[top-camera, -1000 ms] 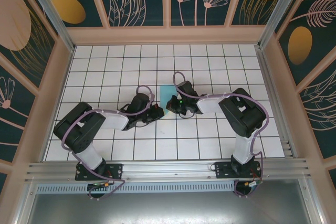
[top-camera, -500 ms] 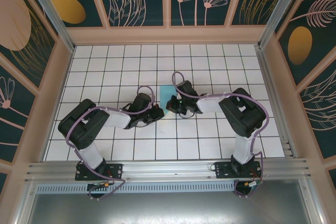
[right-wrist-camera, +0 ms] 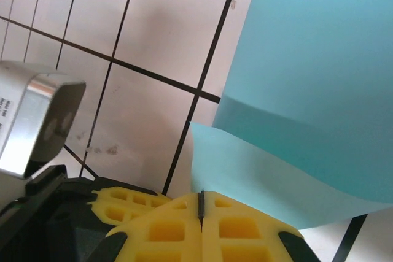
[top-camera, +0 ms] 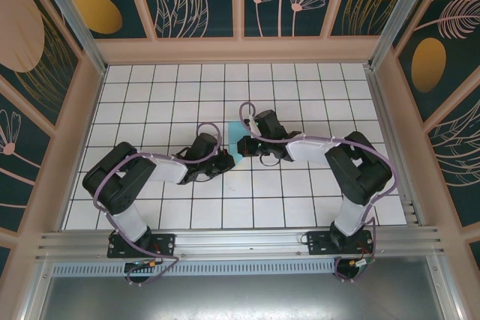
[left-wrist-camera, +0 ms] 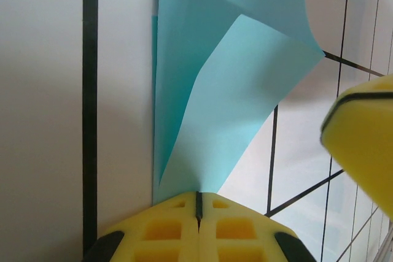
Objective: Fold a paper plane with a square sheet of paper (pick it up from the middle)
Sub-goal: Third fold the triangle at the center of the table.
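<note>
The turquoise paper plane (left-wrist-camera: 227, 84), only partly folded and with one flap raised, is found at the middle of the white tiled counter (left-wrist-camera: 43, 90), between the two arms. One edge is pinched in the closed yellow tips of the left end effector (left-wrist-camera: 198, 204). Another edge is clamped in the closed right end effector (right-wrist-camera: 201, 204). The two end effectors are set close together across the paper.

Turquoise paper plane (left-wrist-camera: 227, 90): part-folded, flap raised, on white tiles (left-wrist-camera: 43, 121).
</note>
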Motion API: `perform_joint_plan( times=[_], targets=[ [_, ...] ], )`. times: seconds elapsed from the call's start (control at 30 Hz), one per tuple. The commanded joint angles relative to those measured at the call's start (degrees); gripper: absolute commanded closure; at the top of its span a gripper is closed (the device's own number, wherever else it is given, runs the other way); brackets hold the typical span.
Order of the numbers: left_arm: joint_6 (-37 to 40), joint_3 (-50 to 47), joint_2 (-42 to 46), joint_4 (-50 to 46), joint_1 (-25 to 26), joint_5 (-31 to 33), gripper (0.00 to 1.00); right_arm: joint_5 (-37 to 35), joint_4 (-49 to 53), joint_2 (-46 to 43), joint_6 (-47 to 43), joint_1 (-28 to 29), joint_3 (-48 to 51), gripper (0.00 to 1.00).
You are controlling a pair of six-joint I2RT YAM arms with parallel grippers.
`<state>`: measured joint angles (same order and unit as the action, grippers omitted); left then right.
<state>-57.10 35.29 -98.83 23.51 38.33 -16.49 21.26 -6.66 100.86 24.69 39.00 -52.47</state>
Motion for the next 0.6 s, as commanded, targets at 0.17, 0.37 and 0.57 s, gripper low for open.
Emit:
perform_joint_plan(
  times=[0.17,0.37,0.57],
  targets=[
    [0.15,-2.15,-1.41,-10.27,-0.27,6.11,1.0,3.56,2.85,5.55,-3.14,-0.73,-3.06,0.98],
    [-0.03,-3.41,-1.23,-11.88,-0.3,6.47,1.0,4.43,4.74,8.59,-3.42,-4.47,-4.31,0.98],
    [-0.12,-5.62,-0.79,-12.02,-0.29,6.82,1.0,2.85,7.74,11.64,-3.32,-11.55,-6.53,0.98]
  ],
)
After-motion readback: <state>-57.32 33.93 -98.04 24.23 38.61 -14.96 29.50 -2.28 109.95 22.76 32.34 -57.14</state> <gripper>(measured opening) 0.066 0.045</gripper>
